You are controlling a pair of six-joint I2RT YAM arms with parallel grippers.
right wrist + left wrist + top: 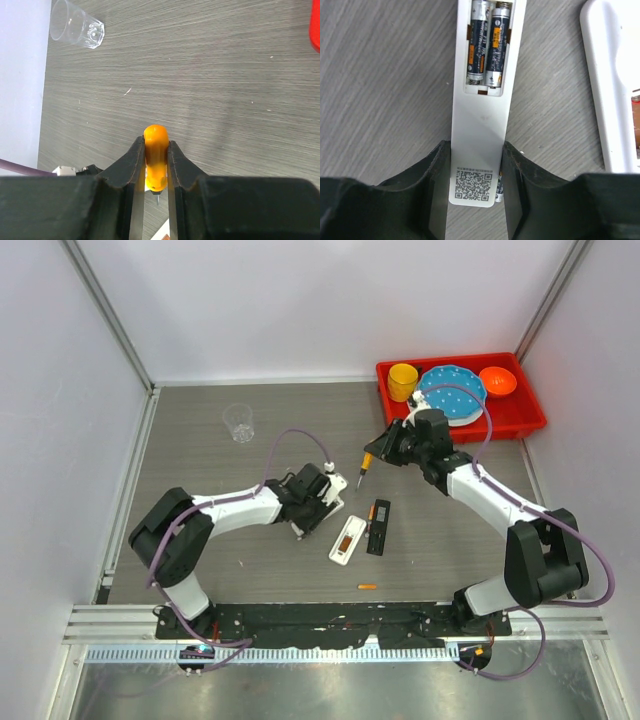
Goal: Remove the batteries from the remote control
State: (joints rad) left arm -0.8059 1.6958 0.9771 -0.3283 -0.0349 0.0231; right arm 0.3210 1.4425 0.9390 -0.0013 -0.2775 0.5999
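My left gripper (322,502) (476,148) is shut on the near end of a white remote (481,120) that lies on the table. Its open compartment holds two dark grey batteries (488,42) side by side. A second white remote (347,538) (610,85) lies just right of it, its open bay showing orange. One orange battery (368,586) lies loose near the table's front edge. My right gripper (380,452) (156,143) is shut on the orange-handled pointed tool (366,466) (156,155) and holds it above the table, tip down, just beyond the remotes.
A black remote or cover (378,527) lies right of the second white remote. A clear glass (239,422) (75,30) stands at the back left. A red tray (530,418) at the back right holds a yellow cup, a blue plate and an orange bowl.
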